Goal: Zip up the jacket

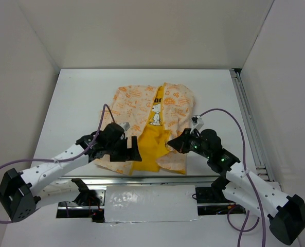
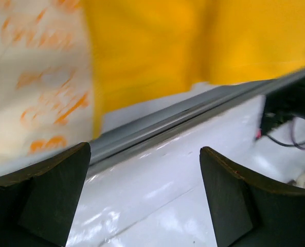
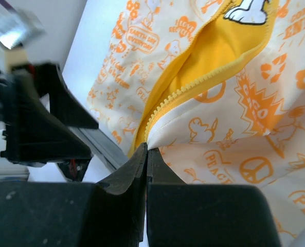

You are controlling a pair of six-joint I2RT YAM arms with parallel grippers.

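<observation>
Lying unzipped, the cream, orange-printed jacket (image 1: 129, 103) bares yellow lining (image 1: 149, 146), right end effector (image 3: 146, 152) pinching its corner, left end effector (image 2: 144, 152) wide.

White table top (image 1: 75, 103), matte, edged by a metal right rail (image 1: 248, 121) along one side and a near rail (image 1: 142, 178) along the front. Lying on it around the middle, a cream jacket (image 1: 134, 103) with orange print, front open on yellow lining. Collar toward the far wall, hem just beside the near rail.
</observation>
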